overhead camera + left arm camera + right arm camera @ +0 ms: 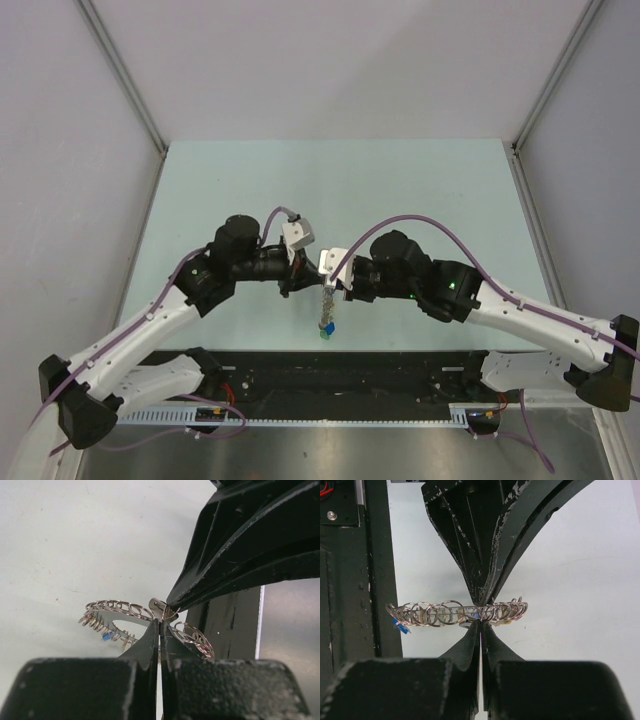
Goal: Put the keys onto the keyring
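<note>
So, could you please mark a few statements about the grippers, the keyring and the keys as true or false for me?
1. The left gripper and the right gripper are both shut. True.
2. The keyring lies flat on the table, apart from both grippers. False: both grippers' tips meet at it.
3. A blue key head shows at the keyring. True.
4. The two grippers sit at opposite table edges. False: they meet over the table's middle.
</note>
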Robot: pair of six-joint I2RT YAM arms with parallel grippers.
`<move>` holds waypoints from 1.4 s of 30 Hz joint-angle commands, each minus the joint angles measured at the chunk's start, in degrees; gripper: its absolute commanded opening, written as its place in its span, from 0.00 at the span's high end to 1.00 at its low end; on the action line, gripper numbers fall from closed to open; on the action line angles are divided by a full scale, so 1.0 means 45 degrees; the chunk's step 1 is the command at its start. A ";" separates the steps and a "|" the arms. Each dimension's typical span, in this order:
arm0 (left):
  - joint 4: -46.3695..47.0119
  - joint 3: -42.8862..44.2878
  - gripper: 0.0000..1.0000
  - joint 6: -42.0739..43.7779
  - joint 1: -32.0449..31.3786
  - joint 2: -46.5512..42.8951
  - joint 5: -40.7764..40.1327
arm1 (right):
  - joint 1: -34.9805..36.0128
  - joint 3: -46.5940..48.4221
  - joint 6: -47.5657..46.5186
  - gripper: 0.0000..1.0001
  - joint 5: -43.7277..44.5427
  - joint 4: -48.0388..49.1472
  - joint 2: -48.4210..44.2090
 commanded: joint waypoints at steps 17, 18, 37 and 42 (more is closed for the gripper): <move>0.7106 -0.3289 1.00 -0.4875 0.0170 -0.2933 -0.3713 | 0.0262 0.0085 0.0843 1.00 -0.0279 0.0954 -0.0147; 0.7380 -0.3486 0.99 -0.5361 0.0170 -0.3090 -0.4295 | 0.0262 0.0085 0.0843 1.00 -0.0163 0.0953 -0.0108; 0.8518 -0.5677 0.73 -0.7126 0.0306 -0.4692 -0.5805 | 0.0340 0.0105 -0.0113 1.00 0.0328 0.0876 0.0244; 0.6701 -0.5091 0.62 -0.4862 0.0559 -0.4966 -0.5261 | 0.0340 0.0124 -0.0524 1.00 -0.0083 0.0485 0.0283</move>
